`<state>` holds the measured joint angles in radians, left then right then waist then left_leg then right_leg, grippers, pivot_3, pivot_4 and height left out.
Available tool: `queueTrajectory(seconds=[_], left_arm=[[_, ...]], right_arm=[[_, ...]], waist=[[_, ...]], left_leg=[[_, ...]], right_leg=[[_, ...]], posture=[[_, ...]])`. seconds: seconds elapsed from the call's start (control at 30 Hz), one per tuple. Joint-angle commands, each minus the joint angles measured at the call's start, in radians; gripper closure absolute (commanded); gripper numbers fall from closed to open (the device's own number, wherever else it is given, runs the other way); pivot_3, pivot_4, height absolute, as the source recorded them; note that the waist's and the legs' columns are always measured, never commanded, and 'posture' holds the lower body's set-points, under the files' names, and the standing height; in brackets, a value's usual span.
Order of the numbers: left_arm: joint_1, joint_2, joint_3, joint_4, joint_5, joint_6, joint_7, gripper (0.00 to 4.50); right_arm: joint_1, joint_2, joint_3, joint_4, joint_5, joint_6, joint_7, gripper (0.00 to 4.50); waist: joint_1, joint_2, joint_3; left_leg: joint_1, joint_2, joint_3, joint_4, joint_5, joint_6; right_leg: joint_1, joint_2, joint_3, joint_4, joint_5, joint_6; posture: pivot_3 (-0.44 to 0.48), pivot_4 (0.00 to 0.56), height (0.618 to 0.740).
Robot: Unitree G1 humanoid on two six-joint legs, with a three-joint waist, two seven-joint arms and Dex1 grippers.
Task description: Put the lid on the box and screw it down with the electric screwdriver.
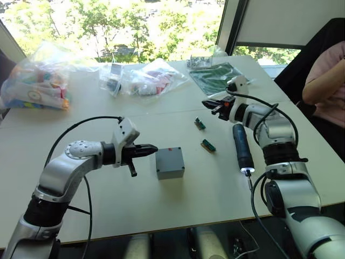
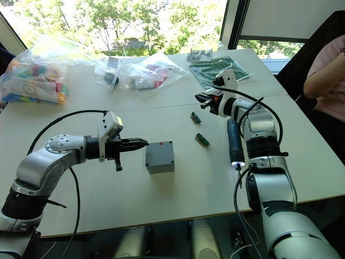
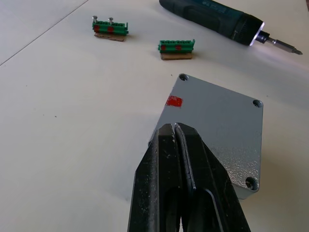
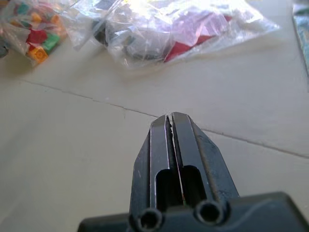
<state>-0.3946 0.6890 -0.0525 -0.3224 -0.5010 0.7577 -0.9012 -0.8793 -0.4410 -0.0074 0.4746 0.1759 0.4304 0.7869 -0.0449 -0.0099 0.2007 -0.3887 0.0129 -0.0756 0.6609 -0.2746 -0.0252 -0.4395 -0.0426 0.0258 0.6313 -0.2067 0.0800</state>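
Lid [image 3: 217, 130] and box [image 1: 170, 164] sit together as one closed grey block near the middle of the white table [image 1: 108, 205]: the flat, faintly speckled cover lies flush on the deeper housing, with recessed screw holes visible at three of its corners and a small red mark near one edge. Just beside it, on the robot's left, the left gripper [image 1: 152, 148] hovers with its two black fingers pressed together, holding nothing, the tips close to the block's edge. To the right of the block lies the electric screwdriver [image 1: 242, 147], a slim dark cylinder flat on the table, its lit collar and thin metal bit pointing toward the robot. Two small green connectors [image 1: 208, 145] rest between the block and the tool. Farther back, the right gripper [image 1: 209, 104] is also pinched closed and empty above the tabletop, near clear plastic bags [image 1: 145, 75] of parts.
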Motion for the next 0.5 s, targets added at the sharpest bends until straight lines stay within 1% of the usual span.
queueTrajectory(seconds=[0.03,0.2,0.23,0.27,0.5], left_arm=[[-0.003,0.005,0.019,-0.009,-0.008,-0.018,-0.004,4.5],[-0.005,-0.001,0.014,-0.008,-0.008,-0.018,-0.002,4.5],[-0.005,-0.002,0.013,-0.009,-0.009,-0.017,-0.001,4.5],[-0.004,-0.002,0.014,-0.01,-0.009,-0.016,0.0,4.5],[0.005,0.0,0.016,-0.017,-0.01,-0.012,0.003,4.5]], right_arm=[[0.054,0.005,0.045,-0.03,-0.038,-0.03,-0.009,3.76],[0.109,0.031,0.065,-0.026,-0.058,-0.05,-0.05,1.74],[0.111,0.039,0.062,-0.021,-0.057,-0.051,-0.061,1.36],[0.11,0.044,0.06,-0.016,-0.057,-0.052,-0.07,1.09],[0.08,0.076,0.05,0.056,-0.065,-0.082,-0.14,1.09]], waist=[[0.0,0.0,0.0],[-0.001,0.0,0.0],[-0.002,0.0,0.0],[-0.001,0.0,0.0],[0.0,0.0,0.0]], left_leg=[[0.0,0.0,0.0,0.0,0.0,0.0],[0.0,0.0,0.0,0.0,0.0,0.0],[0.0,0.0,0.0,0.0,0.0,0.0],[0.0,0.0,0.0,0.0,0.0,0.0],[0.0,0.0,0.0,0.0,0.0,0.0]], right_leg=[[0.0,0.0,0.0,0.0,0.0,0.0],[0.0,0.0,0.0,0.0,0.0,0.0],[0.0,0.0,0.0,0.0,0.0,0.0],[0.0,0.0,0.0,0.0,0.0,0.0],[0.0,0.0,0.0,0.0,0.0,0.0]], posture=[[0.0,0.15,0.74],[0.0,0.15,0.74],[0.0,0.15,0.74],[0.0,0.15,0.74],[0.0,0.15,0.74]])
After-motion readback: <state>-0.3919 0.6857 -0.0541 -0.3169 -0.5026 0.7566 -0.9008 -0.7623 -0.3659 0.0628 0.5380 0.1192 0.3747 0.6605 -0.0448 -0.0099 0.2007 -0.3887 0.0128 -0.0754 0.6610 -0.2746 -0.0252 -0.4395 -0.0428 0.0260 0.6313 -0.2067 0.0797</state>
